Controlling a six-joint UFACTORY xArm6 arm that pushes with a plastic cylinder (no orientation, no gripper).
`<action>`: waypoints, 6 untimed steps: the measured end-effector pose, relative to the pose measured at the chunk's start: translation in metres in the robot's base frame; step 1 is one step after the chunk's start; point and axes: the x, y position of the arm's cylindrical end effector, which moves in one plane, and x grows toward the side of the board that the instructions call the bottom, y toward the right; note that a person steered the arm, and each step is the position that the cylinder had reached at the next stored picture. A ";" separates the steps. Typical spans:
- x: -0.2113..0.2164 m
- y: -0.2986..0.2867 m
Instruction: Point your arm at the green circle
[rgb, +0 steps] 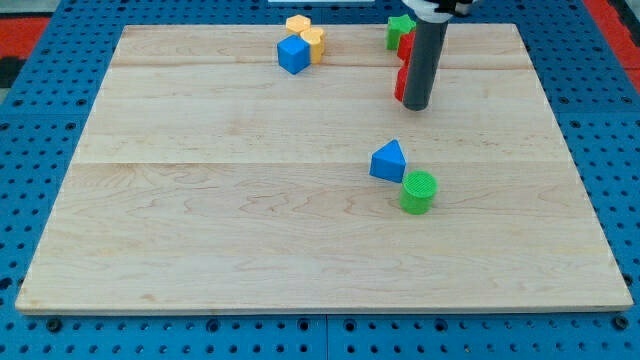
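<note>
The green circle (418, 191) is a short green cylinder on the wooden board, right of centre and toward the view's bottom. A blue triangle (388, 160) touches it at its upper left. My tip (416, 106) is the lower end of the dark rod, which comes down from the view's top. The tip stands well above the green circle in the view, with bare board between them. It is beside a red block (400, 84) that the rod partly hides.
A blue cube (293, 54) and two yellow blocks (311, 38) sit at the view's top, left of centre. A green block (399, 29) and another red block (407, 43) sit by the rod at the top. The board (200, 200) lies on blue pegboard.
</note>
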 end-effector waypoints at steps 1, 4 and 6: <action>-0.027 0.002; 0.086 0.034; 0.154 0.036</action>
